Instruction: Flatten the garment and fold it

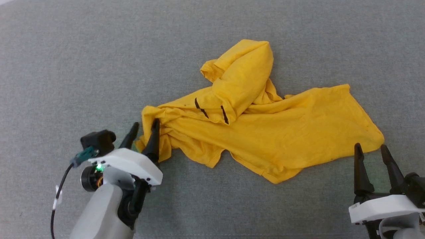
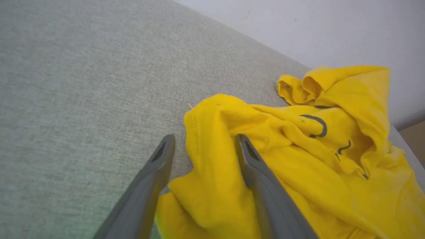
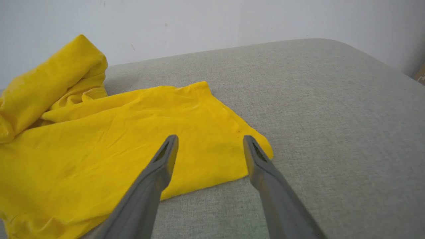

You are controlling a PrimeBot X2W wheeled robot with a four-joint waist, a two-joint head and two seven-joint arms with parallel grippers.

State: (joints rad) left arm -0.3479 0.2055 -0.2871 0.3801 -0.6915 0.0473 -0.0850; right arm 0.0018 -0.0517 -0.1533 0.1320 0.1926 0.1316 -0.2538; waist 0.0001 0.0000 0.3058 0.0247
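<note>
Item: one T-shirt (image 1: 265, 132), mustard yellow, short-sleeved, lying crumpled on a grey fabric-covered worktop (image 1: 66, 49), roughly at the middle of the head view. Condition: unfolded and not flat. The broad right portion is spread fairly smooth and ends in a corner at the right. The left portion is bunched into creases that run to a narrow corner at the left. An upper part (image 1: 242, 73) is doubled over and heaped on top of the middle, standing proud of the rest. Markings: short black marks (image 1: 224, 114) on the folded-over edge near the centre, the rest of the visible cloth plain yellow. Left claw (image 1: 145, 123): at the shirt's left corner, its two dark fingers spread apart. A fold of yellow cloth stands between them, and one finger lies against the cloth. The cloth is not pinched, so the claw is released. A small green light (image 1: 98, 168) glows on its white housing and a black cable (image 1: 58, 196) hangs beside the forearm. Right claw (image 1: 370, 146): released, fingers wide apart, holding nothing, tips just beside the shirt's right corner. In the right wrist view they sit over that corner's edge. Backdrop: a pale wall (image 3: 232, 20) behind the worktop's rounded far edge.
</note>
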